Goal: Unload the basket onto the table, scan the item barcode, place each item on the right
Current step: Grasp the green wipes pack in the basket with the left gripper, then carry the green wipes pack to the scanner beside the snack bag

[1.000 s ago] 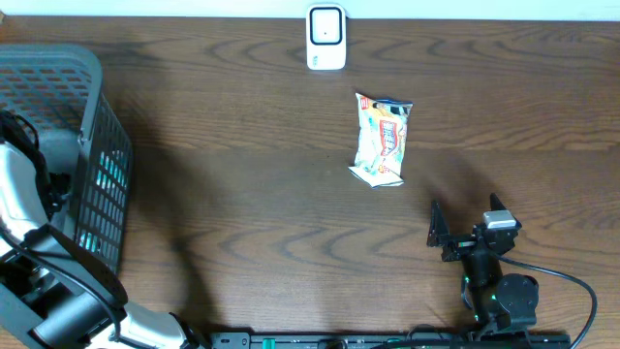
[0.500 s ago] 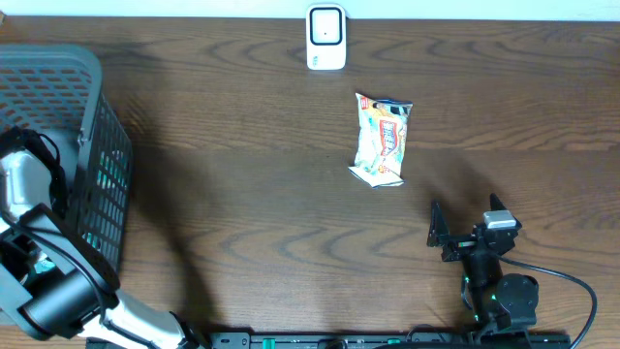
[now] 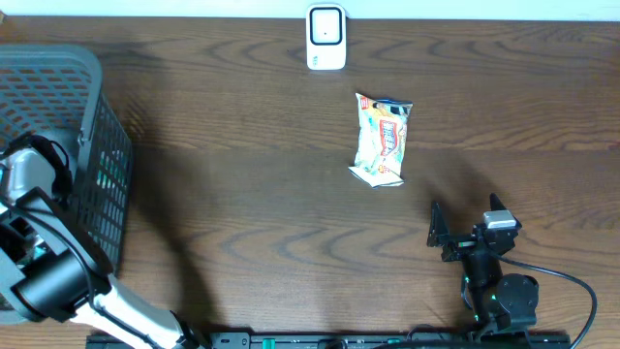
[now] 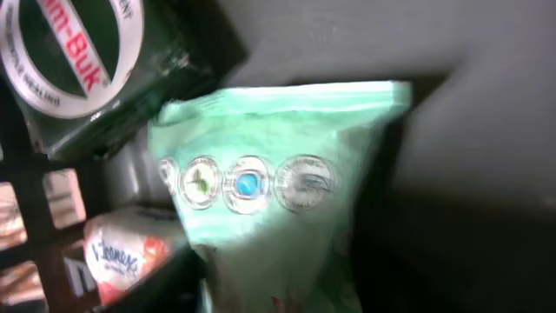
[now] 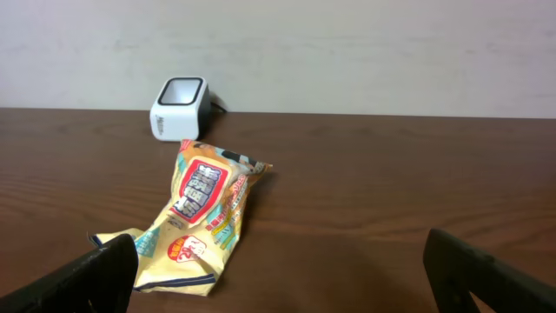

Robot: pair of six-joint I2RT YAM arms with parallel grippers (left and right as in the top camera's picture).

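Left arm (image 3: 24, 179) has sunk deeper into basket (image 3: 97, 126). Green pouch (image 4: 278, 191) sits directly ahead of its jaws; cannot tell if closed. Pickup likely starting. Right gripper (image 5: 278, 243) unmoved, jaws wide, empty; snack packet (image 5: 204, 222) ahead, scanner (image 5: 180, 109) beyond.

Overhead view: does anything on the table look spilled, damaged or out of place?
Nothing stands out. The snack packet lies flat on the table, its wrapper crumpled; the scanner stands at the far edge. Nothing is spilled.

Grey basket (image 3: 105, 165) (mesh-walled) stands on the wooden table (image 3: 252, 194).
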